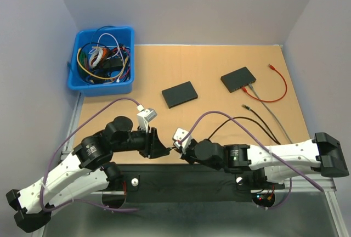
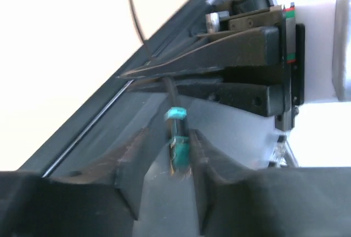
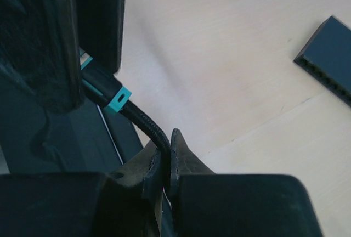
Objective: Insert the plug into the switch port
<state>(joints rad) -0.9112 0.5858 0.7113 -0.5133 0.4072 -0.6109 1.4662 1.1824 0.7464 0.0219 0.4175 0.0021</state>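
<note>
- plug (image 2: 179,148) sits between the left gripper (image 2: 170,138) fingers, which are opening and letting go of its body, teal trim showing
- right gripper (image 3: 166,146) is closed thin on the black cable (image 3: 145,126) just behind the plug; no gap between its tips
- both grippers meet over the near edge of the table (image 1: 219,105), well apart from either switch
- judged reason: a two-hand regrasp, with one hand steadying the lead while the other sets the connector so its nose can face a port
- the plug is off the surface and not in any port; insertion not yet done
- switches, 2: near switch (image 1: 180,94) has nothing attached that I can see, far switch (image 1: 238,79) already carries leads
- the near switch looks like the likelier target since it is closer and unobstructed; that's a guess
- its port row faces the arms in the right wrist view, so a forward push would suit
- leads at the far switch, 2: red cable (image 1: 279,83) and grey cable (image 1: 269,108)
- black leads on the right part of the table, 2: one seems to run to the grippers, and a loose black lead (image 1: 258,115) ends free
- blue bin (image 1: 74,78), 1, at the far left corner, full of tangled spare cables; count inside cannot be told
- arms 2, grippers 2, held plug 1
</note>
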